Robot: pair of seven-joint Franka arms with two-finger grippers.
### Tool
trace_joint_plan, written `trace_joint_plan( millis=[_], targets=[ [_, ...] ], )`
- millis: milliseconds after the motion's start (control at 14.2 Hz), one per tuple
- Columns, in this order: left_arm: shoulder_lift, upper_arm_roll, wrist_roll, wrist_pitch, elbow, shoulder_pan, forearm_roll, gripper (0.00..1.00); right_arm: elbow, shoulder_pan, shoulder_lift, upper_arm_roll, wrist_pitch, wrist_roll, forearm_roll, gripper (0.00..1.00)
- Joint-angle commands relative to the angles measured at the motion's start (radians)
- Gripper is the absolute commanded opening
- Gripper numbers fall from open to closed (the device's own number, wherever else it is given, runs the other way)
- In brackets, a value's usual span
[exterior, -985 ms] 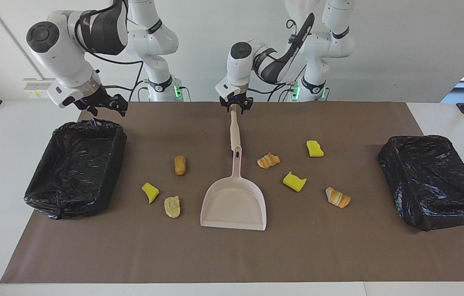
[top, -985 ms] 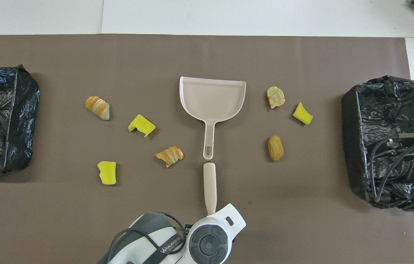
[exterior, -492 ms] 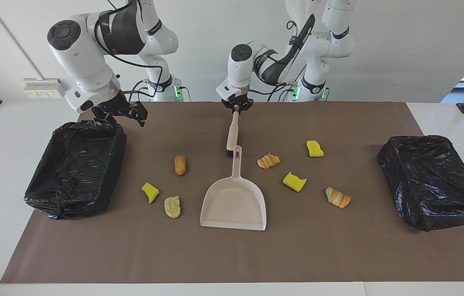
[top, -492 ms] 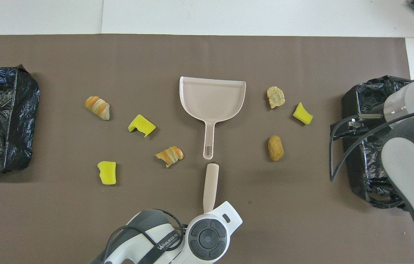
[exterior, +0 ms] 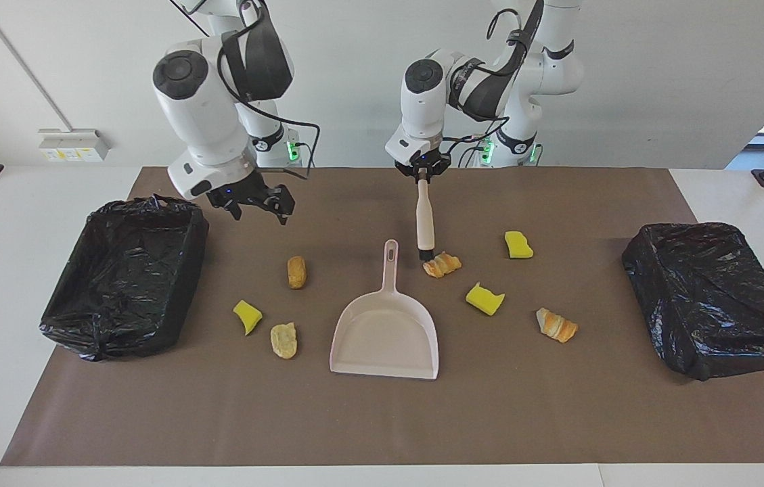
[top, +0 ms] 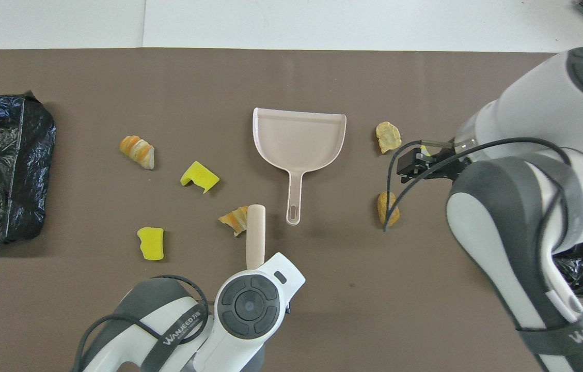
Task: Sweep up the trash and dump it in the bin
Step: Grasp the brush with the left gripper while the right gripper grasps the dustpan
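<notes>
Since a second ago both arms have shifted: the left arm has carried the brush away from the dustpan's handle to the striped pastry piece, and the right arm has swung off the bin toward the middle of the counter.

Facing view: the left hand [exterior: 423, 172] is clamped shut on the top of the brush [exterior: 425, 226], which hangs upright with its dark bristles touching or just beside the striped pastry piece [exterior: 442, 264]. That piece lies beside the handle of the dustpan [exterior: 385, 331], which rests flat in the middle of the brown mat [exterior: 382, 419]. The right hand [exterior: 256, 201] hovers with fingers spread and holds nothing, above the mat between the dustpan and the black-lined bin [exterior: 121, 274] at the right arm's end. A brown lump [exterior: 296, 271], a yellow chunk [exterior: 247, 316] and a tan lump [exterior: 283, 339] lie between the dustpan and that bin. Two more yellow chunks [exterior: 518, 245] [exterior: 484, 298] and a second striped piece [exterior: 556, 325] lie between the dustpan and the second bin [exterior: 716, 297].

Overhead view: the brush [top: 255, 235] overlaps the striped piece [top: 234, 219] beside the dustpan [top: 299, 139]. The right arm covers one yellow chunk.

All seven scraps are on the mat, none in the pan. My worry: nobody holds the dustpan, so a sweep could shove it aside, or flick the light scrap past its mouth.
</notes>
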Motion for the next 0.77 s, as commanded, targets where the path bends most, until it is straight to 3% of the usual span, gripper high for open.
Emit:
trace_joint_plan(
  millis=[0,703],
  targets=[
    [0.082,-0.001,0.021,0.09,-0.018,0.021,-0.002,0.0,0.047,-0.008,0.082,0.073,0.087,0.14,0.025,1.0],
    [0.097,0.035,0.001,0.001,0.014,0.182,-0.002,0.0,0.014,0.01,0.094,0.092,0.135,0.148,0.04,1.0]
  ],
)
